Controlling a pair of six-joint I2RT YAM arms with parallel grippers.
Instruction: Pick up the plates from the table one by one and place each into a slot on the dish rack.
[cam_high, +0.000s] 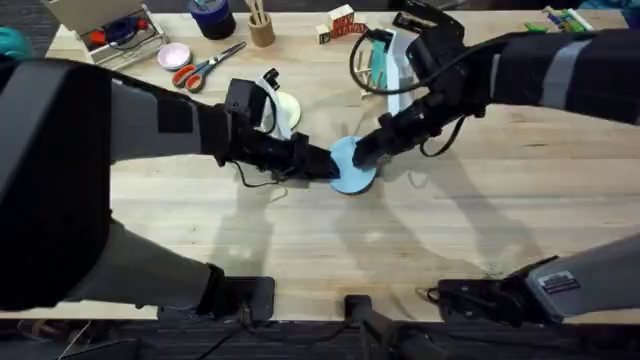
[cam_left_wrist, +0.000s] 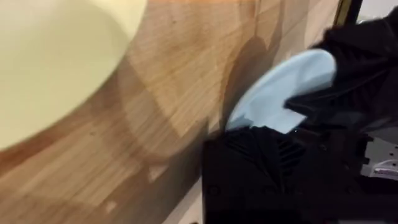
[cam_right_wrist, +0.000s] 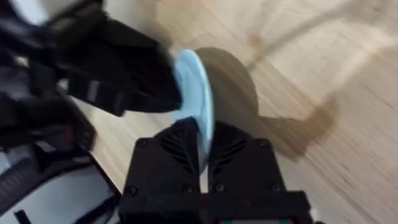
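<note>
The light wooden surface (cam_high: 300, 240) spans the overhead view, its plank grain running side to side. Both arms reach in over its middle, the left from the left and the right from the upper right, and meet at the light blue plate (cam_high: 352, 165). The dish rack (cam_high: 385, 60) stands near the far edge, behind the right arm and partly hidden by it; how its pegs stand cannot be made out.

The right end effector (cam_high: 362, 155) pinches the light blue plate by its rim: in the right wrist view the plate (cam_right_wrist: 196, 102) stands on edge between the two black fingers (cam_right_wrist: 177, 146). The left end effector (cam_high: 325, 165) is at the plate's opposite edge, touching or just beside it; its fingers are closed. The pale yellow plate (cam_high: 285, 108) lies flat on the surface just behind the left arm, and shows large and close in the left wrist view (cam_left_wrist: 56, 56).

Farther back to the left lie red-handled scissors (cam_high: 208, 65) and a small pink dish (cam_high: 174, 55).
</note>
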